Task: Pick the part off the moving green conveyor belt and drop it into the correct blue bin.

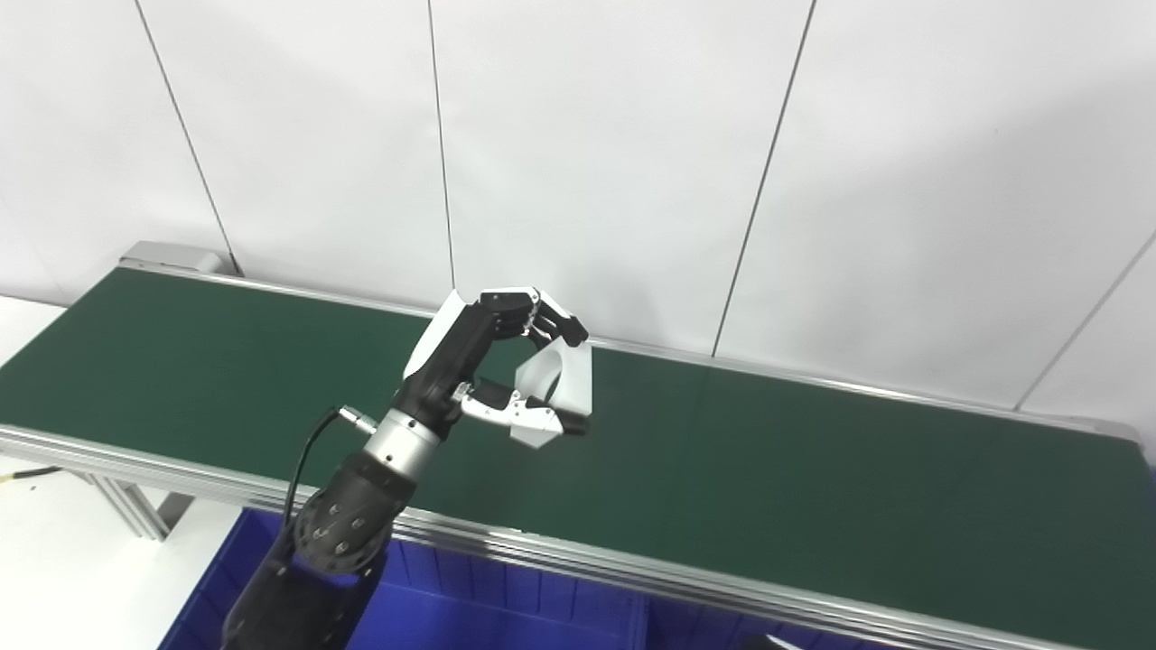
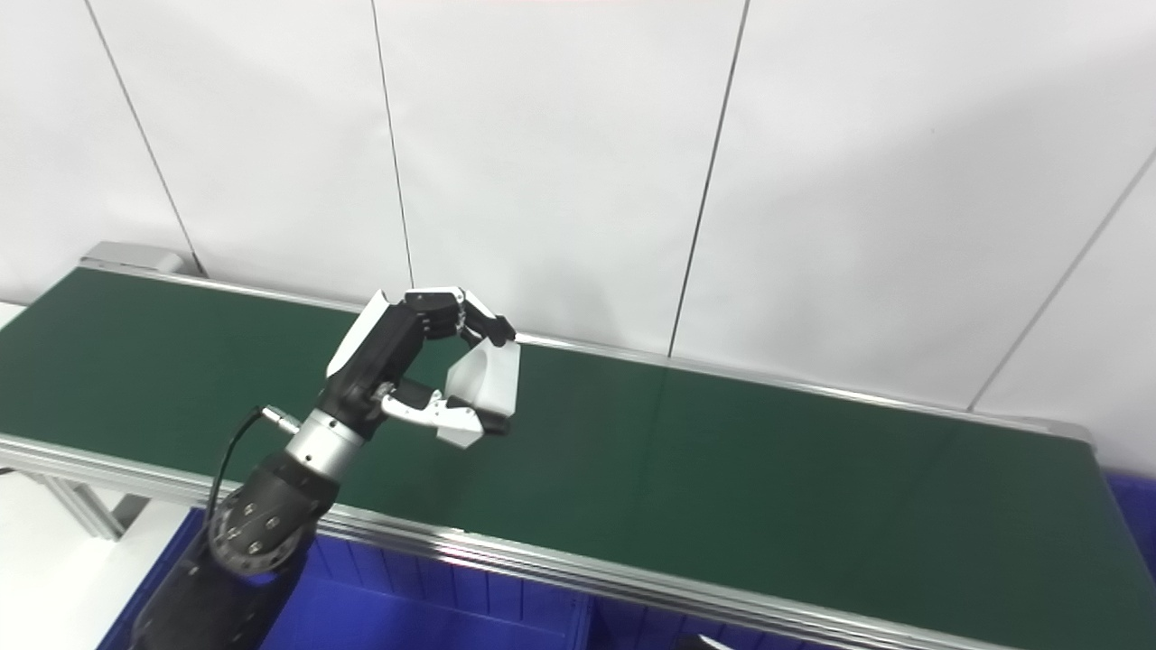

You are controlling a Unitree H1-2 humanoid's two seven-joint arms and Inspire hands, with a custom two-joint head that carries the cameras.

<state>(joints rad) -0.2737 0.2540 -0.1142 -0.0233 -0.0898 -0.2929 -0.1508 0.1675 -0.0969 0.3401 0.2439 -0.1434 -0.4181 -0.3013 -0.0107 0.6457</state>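
Nearest the camera, below the conveyor's front rail, a blue bin (image 1: 506, 605) with ribbed walls fills the bottom edge; in the left eye view a second blue compartment lies past a dividing wall to the right, and a small white sliver shows at the bottom edge there, a bit of the right hand. The right eye view alone shows a further strip of blue beyond the belt's far right end. The left arm rises over the bin and across the aluminium front rail (image 1: 578, 551) of the conveyor. Its left hand (image 1: 506, 375) is over the green conveyor belt (image 1: 813, 478), fingers (image 1: 542, 320) curled down from above and thumb (image 1: 528, 415) pressing from below, closed on the white part (image 1: 560, 384), an angular piece of pale plastic with a curved cut-out. The part is pinched between fingertips and thumb above the middle of the belt; its lower edge is well clear of the belt. Only a small bit of the right hand shows at the bottom edge in both views. Beyond the belt runs the rear rail, with a grey end cap (image 1: 172, 255) at the belt's far left corner, and behind that a white panelled wall (image 1: 632, 135) with thin dark seams. No brand, label or writing can be read anywhere.
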